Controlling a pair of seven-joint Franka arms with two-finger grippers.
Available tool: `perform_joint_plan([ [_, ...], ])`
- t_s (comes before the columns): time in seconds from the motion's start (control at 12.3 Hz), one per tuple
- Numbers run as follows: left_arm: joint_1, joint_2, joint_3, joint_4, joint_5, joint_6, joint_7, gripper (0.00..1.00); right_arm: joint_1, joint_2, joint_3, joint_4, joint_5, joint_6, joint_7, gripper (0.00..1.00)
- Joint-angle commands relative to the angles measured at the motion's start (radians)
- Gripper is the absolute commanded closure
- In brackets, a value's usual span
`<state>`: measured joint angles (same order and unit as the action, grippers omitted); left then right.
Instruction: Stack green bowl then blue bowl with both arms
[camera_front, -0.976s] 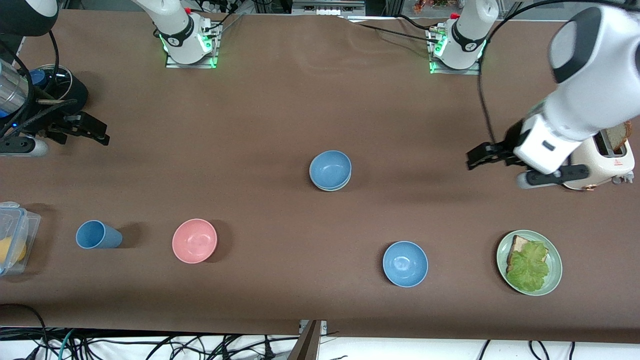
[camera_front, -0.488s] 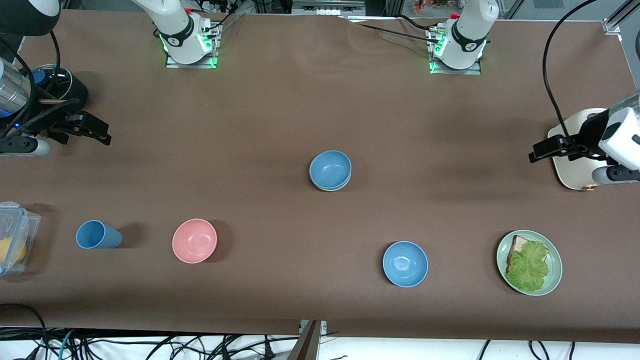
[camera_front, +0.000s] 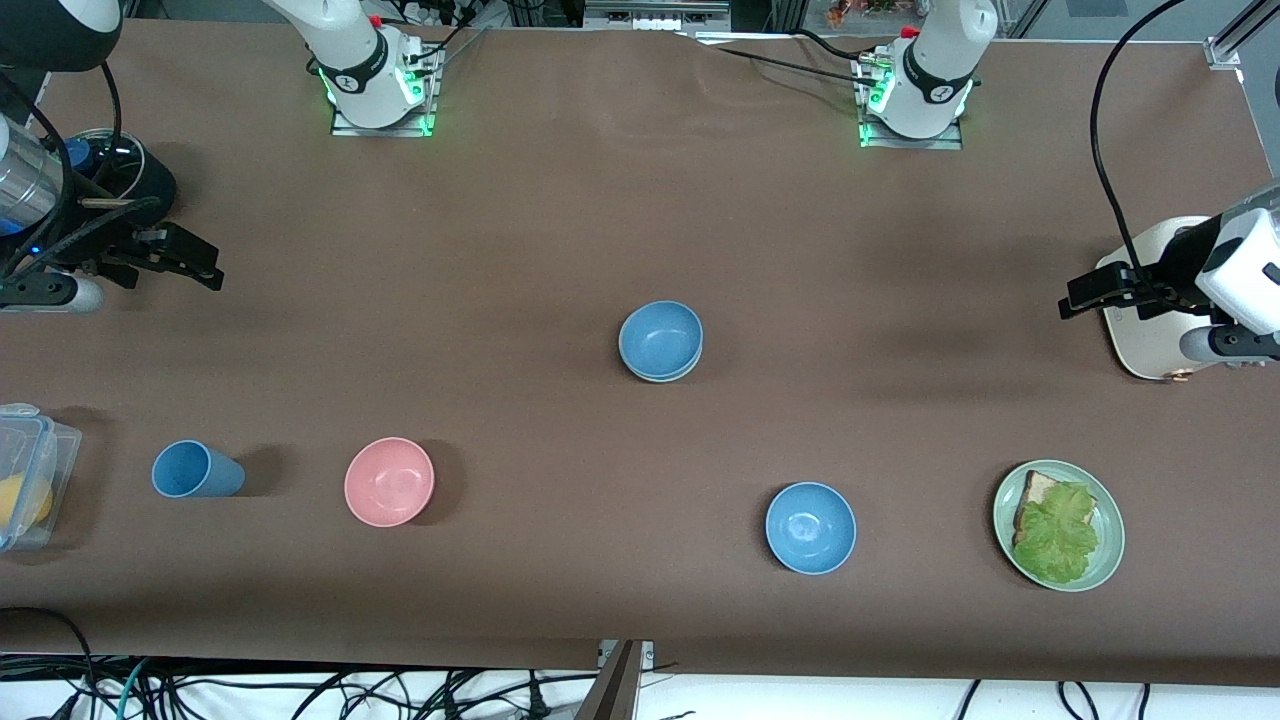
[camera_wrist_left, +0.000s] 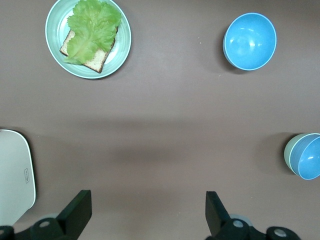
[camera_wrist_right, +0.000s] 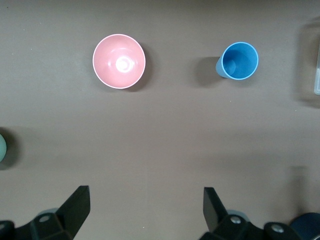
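Observation:
The muted blue bowl (camera_front: 660, 336) (camera_wrist_left: 309, 157) sits nested in the pale green bowl (camera_front: 661, 379) (camera_wrist_left: 288, 155) at the middle of the table; only the green rim shows under it, and a sliver of it (camera_wrist_right: 2, 148) in the right wrist view. My left gripper (camera_front: 1072, 300) (camera_wrist_left: 148, 200) hangs open and empty over the table at the left arm's end, beside the toaster. At the right arm's end, my right gripper (camera_front: 207, 270) (camera_wrist_right: 146, 197) is open and empty too, over bare table. Both are well away from the stack.
A brighter sky-blue bowl (camera_front: 810, 527) and a green plate (camera_front: 1110, 540) with bread and lettuce lie nearer the front camera. A pink bowl (camera_front: 389, 481), a blue cup (camera_front: 195, 470) and a clear box (camera_front: 35, 440) lie toward the right arm's end. A white toaster (camera_front: 1145, 345) stands under the left arm.
The left arm has swung away from the middle toward its own end of the table and has since nearly stopped. The right arm and the bowls have stayed put.

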<state>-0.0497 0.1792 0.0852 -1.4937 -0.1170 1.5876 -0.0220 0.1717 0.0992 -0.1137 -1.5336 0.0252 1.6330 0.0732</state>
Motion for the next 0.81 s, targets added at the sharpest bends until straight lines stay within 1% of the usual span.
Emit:
perform_joint_plan([
  [0.0, 0.01, 0.005, -0.007, 0.015, 0.03, -0.018, 0.028, 0.0, -0.003, -0.003, 0.006, 0.01, -0.002, -0.016, 0.003, 0.0],
  [0.16, 0.008, 0.014, -0.009, 0.03, 0.057, -0.02, 0.03, 0.0, -0.003, -0.003, 0.006, 0.01, -0.002, -0.016, 0.003, 0.0],
  [0.41, 0.002, 0.017, -0.01, 0.032, 0.066, -0.021, 0.03, 0.0, -0.003, -0.003, 0.006, 0.01, -0.002, -0.016, 0.005, 0.0],
  [0.57, -0.012, 0.017, -0.019, 0.032, 0.109, -0.021, 0.031, 0.0, -0.003, -0.003, 0.006, 0.01, -0.002, -0.016, 0.005, 0.0],
  [0.73, -0.019, 0.017, -0.019, 0.032, 0.109, -0.021, 0.031, 0.0, -0.003, -0.003, 0.006, 0.01, -0.002, -0.016, 0.005, 0.0],
])
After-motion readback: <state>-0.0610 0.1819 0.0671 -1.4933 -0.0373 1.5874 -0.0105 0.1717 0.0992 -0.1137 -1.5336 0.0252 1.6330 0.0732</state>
